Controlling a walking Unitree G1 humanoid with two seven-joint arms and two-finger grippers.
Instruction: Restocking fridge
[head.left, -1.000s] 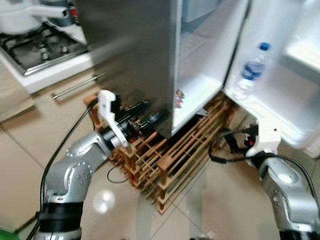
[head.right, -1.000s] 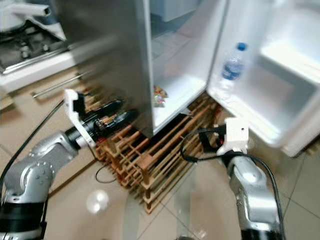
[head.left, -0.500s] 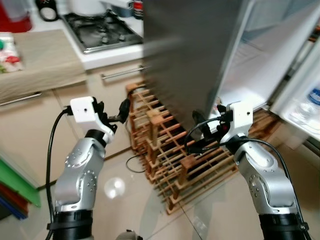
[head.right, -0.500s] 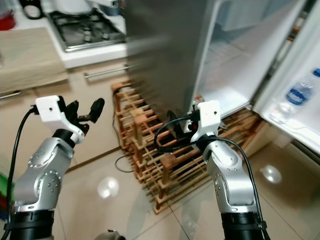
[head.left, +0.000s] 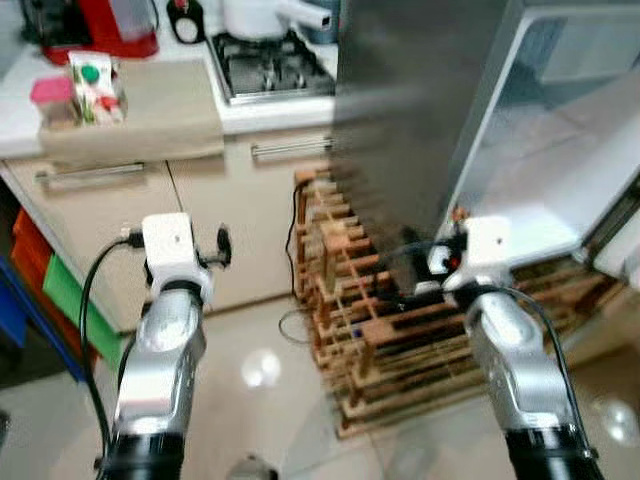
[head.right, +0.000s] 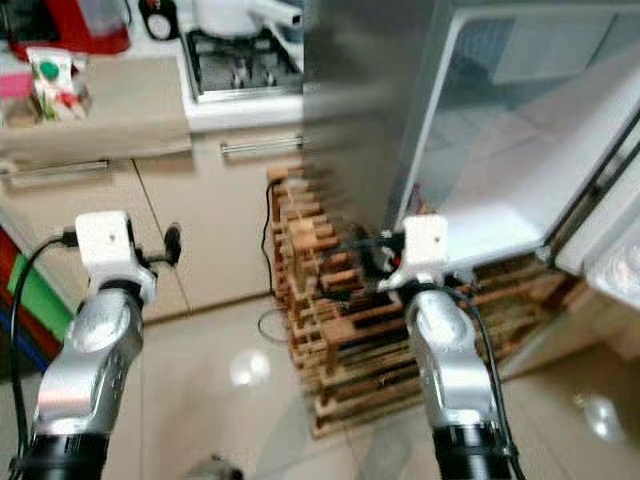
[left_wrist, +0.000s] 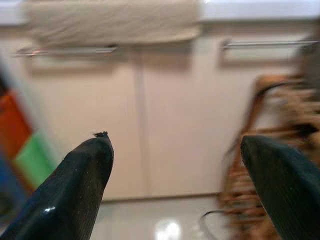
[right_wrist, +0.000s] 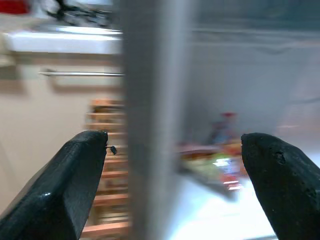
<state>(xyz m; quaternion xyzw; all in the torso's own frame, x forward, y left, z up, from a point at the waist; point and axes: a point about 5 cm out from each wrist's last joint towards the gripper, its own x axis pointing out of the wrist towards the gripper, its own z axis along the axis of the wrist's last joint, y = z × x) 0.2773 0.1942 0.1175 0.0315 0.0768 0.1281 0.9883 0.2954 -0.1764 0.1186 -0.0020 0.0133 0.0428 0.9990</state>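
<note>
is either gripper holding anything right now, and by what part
Nothing is held. The left gripper is open, its fingers apart with cupboard fronts between them; the right gripper is open too, facing the fridge's edge.

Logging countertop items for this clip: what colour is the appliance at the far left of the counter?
Red, seen best in the left eye view, though blurred.

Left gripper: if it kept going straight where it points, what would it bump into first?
Probably the beige cabinet doors under the counter. The left gripper is open and nothing sits between, though depth is blurry.
</note>
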